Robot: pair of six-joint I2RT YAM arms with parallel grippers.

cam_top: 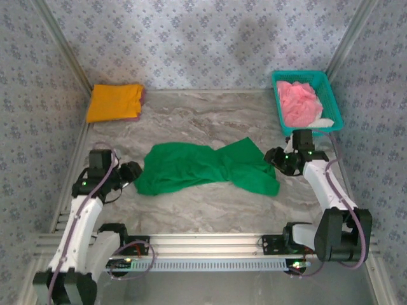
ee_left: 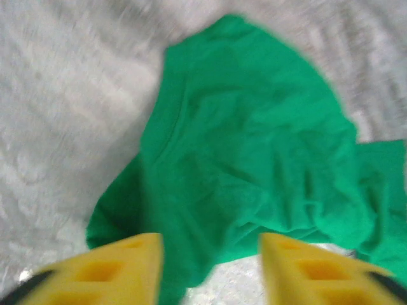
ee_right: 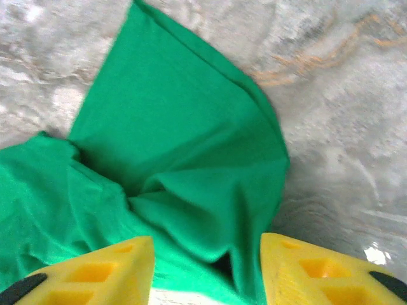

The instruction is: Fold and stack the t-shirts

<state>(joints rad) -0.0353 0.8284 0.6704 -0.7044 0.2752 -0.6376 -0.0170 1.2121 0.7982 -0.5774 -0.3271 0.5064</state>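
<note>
Top external: rumpled, narrow-waisted green t-shirt (cam_top: pixel 206 168) between left gripper (cam_top: pixel 134 172) and right gripper (cam_top: pixel 275 158), both agape.

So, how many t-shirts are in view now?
At least 4: green t-shirt spread at the centre; orange-yellow t-shirt folded on top of a reddish-pink one, far left; pink t-shirt in the teal basket, far right. Others may be hidden underneath.
</note>
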